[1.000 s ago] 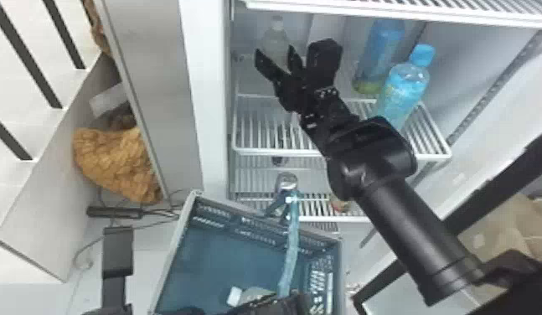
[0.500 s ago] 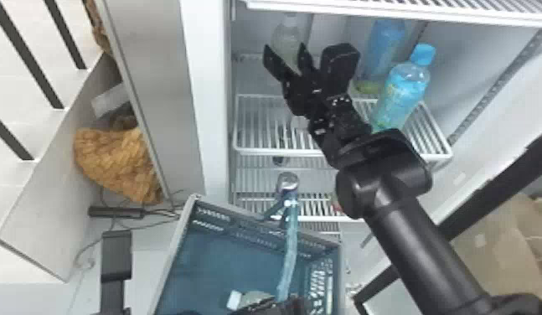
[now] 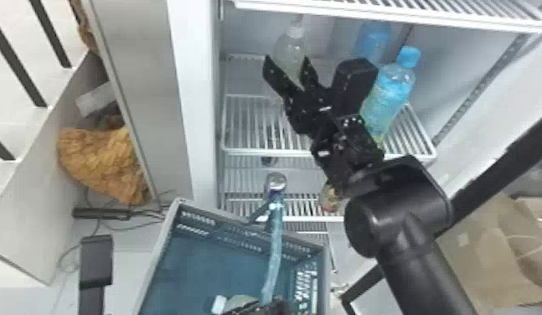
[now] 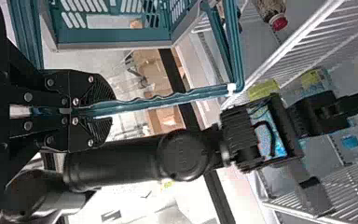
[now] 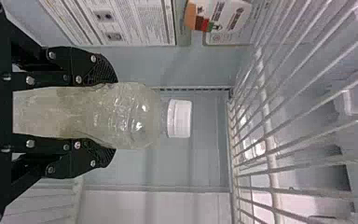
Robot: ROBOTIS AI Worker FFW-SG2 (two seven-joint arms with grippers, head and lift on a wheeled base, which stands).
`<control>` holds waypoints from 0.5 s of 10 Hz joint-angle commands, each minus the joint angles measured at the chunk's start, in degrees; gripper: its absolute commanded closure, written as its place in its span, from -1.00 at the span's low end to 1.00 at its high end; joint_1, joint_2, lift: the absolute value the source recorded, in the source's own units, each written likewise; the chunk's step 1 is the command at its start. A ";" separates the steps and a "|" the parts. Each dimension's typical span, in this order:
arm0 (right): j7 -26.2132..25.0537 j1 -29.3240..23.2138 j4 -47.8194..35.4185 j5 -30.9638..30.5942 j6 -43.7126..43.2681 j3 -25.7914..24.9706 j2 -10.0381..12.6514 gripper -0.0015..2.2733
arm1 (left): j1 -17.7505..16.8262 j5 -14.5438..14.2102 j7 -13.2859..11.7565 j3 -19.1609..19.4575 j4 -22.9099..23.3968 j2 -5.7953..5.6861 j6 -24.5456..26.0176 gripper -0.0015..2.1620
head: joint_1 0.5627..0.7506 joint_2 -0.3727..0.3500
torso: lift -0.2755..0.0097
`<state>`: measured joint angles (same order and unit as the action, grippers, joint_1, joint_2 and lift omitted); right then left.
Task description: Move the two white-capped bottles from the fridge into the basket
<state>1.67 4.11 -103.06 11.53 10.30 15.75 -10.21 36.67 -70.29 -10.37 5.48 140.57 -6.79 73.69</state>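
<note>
The white-capped bottle [image 5: 133,116] is glossy plastic, the basket [image 3: 207,264] matt plastic, the shelf [image 3: 261,151] probably metal.

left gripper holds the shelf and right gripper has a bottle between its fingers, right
The left gripper holds the basket handle, not the shelf, as the left wrist view shows; the right gripper does have a bottle between its fingers.
</note>
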 commanded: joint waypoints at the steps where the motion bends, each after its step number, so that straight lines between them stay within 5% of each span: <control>1: 0.00 -3.83 -5.01 0.70 1.23 -1.01 -0.34 -0.22 | 0.17 0.02 -0.09 0.12 0.12 0.02 0.00 0.11 | 0.41 -0.38 | 0.93; 5: 0.08 -13.39 -17.10 2.07 3.34 -5.35 -1.22 -0.22 | 0.31 0.02 -0.35 0.46 0.12 0.20 0.00 0.11 | 0.41 -0.46 | 0.93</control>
<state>1.76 -7.38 -117.94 13.49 13.03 11.36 -11.41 36.94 -70.27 -10.71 5.86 140.69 -6.62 73.67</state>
